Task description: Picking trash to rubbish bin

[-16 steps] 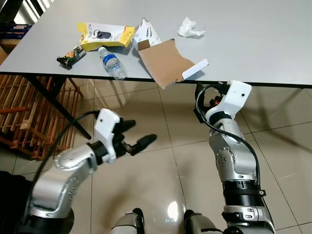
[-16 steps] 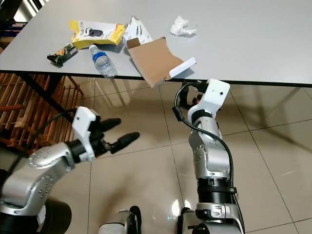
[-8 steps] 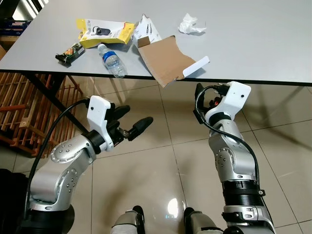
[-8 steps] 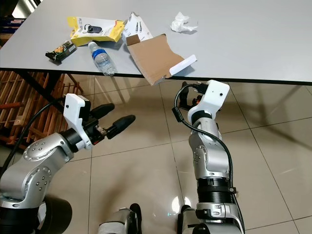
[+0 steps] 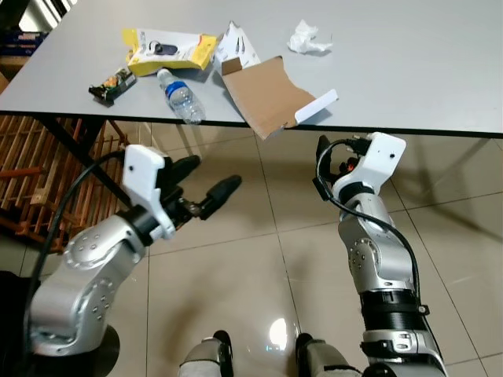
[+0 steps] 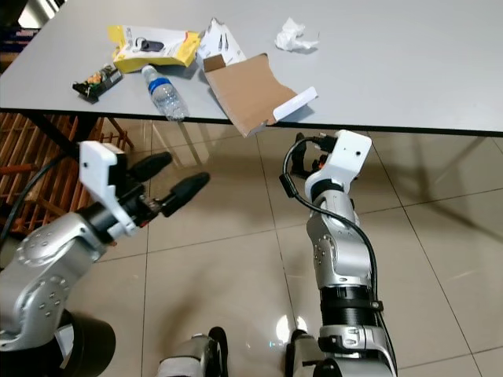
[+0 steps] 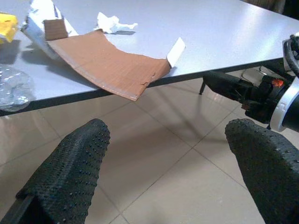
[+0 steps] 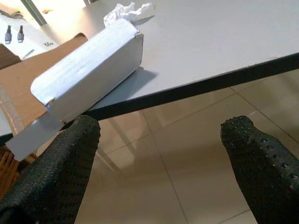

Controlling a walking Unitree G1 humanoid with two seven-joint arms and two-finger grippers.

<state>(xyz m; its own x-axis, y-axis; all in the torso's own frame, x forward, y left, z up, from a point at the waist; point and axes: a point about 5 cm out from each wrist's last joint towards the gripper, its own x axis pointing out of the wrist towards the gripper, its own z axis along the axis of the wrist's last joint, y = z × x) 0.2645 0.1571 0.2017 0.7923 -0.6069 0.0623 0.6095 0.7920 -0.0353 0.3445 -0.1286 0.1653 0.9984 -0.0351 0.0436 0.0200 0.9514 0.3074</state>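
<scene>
Left hand [image 5: 200, 191] is held over the tiled floor [image 5: 259, 267], above the height of the tabletop and in front of its near edge; fingers spread apart, nothing gripped. Right hand [image 8: 163, 163] is raised just under the near tabletop edge, right of centre; its fingers are also seen apart and empty in the right wrist view, with the white wrist housing [image 5: 381, 153] visible from the head views.

Trash is all on the tabletop, from the left to just right of centre. Nearest: brown cardboard sheet [image 5: 267, 94], overhanging the near edge, with a white flap [image 5: 316, 108] at its right corner. Left of it, a clear plastic bottle [image 5: 179, 96] with a blue label is lying on its side. Further left, a small dark snack wrapper [image 5: 108, 85]. Behind the bottle, a yellow package [image 5: 167, 51]; a white printed pack [image 5: 238, 49] is beside it, touching the cardboard's far corner. Farthest right, a crumpled white tissue [image 5: 308, 39] sits apart from the rest.

A wooden rack [image 5: 39, 181] is seen under the tabletop, far left.
</scene>
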